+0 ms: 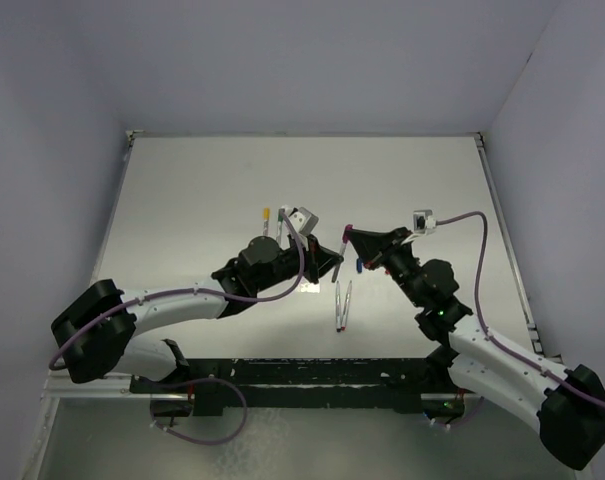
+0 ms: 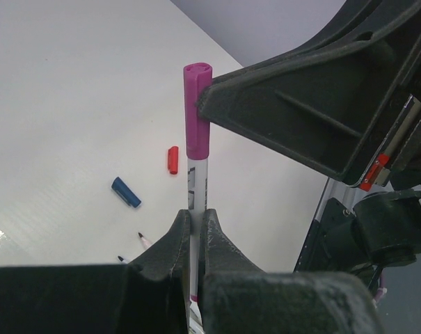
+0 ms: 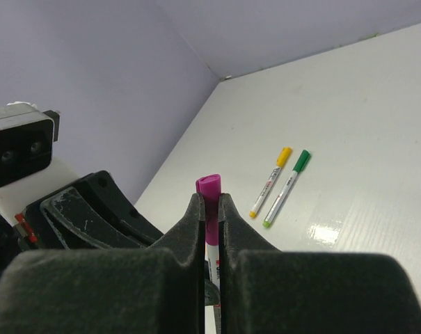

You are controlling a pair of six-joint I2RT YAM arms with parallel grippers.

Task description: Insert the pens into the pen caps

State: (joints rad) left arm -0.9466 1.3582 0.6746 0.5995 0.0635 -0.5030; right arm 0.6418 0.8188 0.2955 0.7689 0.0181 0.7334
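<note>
Mid-frame above the worktop (image 1: pixel 232 180), left jaws clamp the magenta pen (image 2: pixel 196 178), right jaws pinch its magenta cap (image 3: pixel 209 186) (seemingly on already); press straight along the barrel before releasing.

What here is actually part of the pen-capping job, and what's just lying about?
Part of the job: magenta pen, held up with the magenta cap on its tip; yellow-capped pen and green-capped pen, already done; blue cap, red cap and two uncapped pens, waiting.

Just lying about: no stray item visible; the wrist camera is the robot's own gear.
</note>
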